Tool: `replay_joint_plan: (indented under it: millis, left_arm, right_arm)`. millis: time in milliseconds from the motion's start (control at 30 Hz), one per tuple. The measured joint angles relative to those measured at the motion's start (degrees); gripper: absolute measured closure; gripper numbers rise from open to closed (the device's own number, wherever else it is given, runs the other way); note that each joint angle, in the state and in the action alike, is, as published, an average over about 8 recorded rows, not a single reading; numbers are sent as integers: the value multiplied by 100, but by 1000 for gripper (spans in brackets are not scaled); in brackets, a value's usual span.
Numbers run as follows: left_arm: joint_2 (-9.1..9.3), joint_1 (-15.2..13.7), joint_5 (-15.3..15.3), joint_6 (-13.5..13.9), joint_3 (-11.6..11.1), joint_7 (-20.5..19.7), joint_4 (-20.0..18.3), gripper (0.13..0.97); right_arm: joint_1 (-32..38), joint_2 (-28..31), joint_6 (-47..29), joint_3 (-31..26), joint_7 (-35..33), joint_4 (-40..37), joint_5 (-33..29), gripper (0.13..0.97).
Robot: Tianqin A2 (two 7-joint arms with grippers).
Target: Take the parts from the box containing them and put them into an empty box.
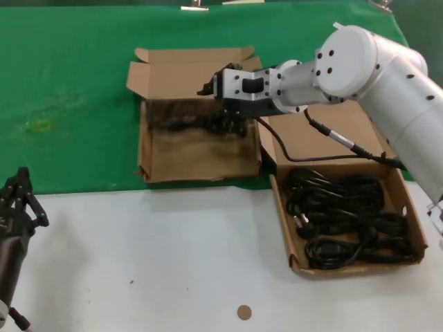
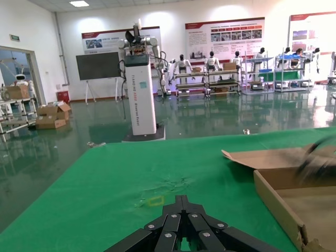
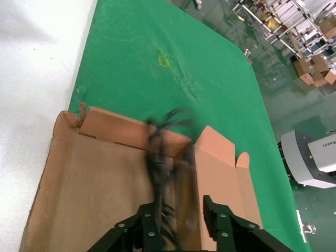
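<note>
My right gripper (image 1: 232, 124) hangs over the left cardboard box (image 1: 194, 155), the one that takes the parts. Its jaws stand apart in the right wrist view (image 3: 181, 207). A black power cord (image 1: 183, 121) shows as a blurred streak just below them, over the box floor (image 3: 94, 173); the cord (image 3: 160, 152) runs past one finger. The right box (image 1: 282, 214) holds several coiled black cords (image 1: 346, 218). My left gripper (image 1: 17, 200) is parked at the near left over the white table, fingers together (image 2: 182, 202).
Both boxes lie side by side where the green cloth (image 1: 76, 83) meets the white table (image 1: 152, 263). A small brown disc (image 1: 243, 312) lies on the white table near the front. The left box's edge shows in the left wrist view (image 2: 278, 202).
</note>
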Motion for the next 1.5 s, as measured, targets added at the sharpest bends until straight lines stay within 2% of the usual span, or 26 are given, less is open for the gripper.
replay_joint_plan:
  millis: [300,433,700,733,833,1000,1233,1300,1500]
  left_arm:
    - [0,0,0,0,0,0,0,953]
    - [0,0,0,0,0,0,0,953]
    - [0,0,0,0,0,0,0,946]
    - [0,0,0,0,0,0,0,945]
    - [0,0,0,0,0,0,0,942]
    - [0,0,0,0,0,0,0,894]
    - [0,0,0,0,0,0,0,865]
    - [0,0,0,0,0,0,0,828]
    - [0,0,-1,0,0,0,0,716]
  right_arm:
    - [-34,52,-8,12,24,116,3,676]
    - [-55,80,-12,22,52,179,4,676]
    - [-125,91,28,58,63,240,41,472]
    - [-159,94,51,75,65,265,60,472]
    - [-314,108,153,155,77,381,146,403]
    - [-676,141,389,337,105,648,347,286]
    - [-1297,197,797,652,154,1108,693,200]
    - [-1476,213,917,742,168,1241,792,172]
    - [-2018,261,1273,1017,210,1643,1094,161]
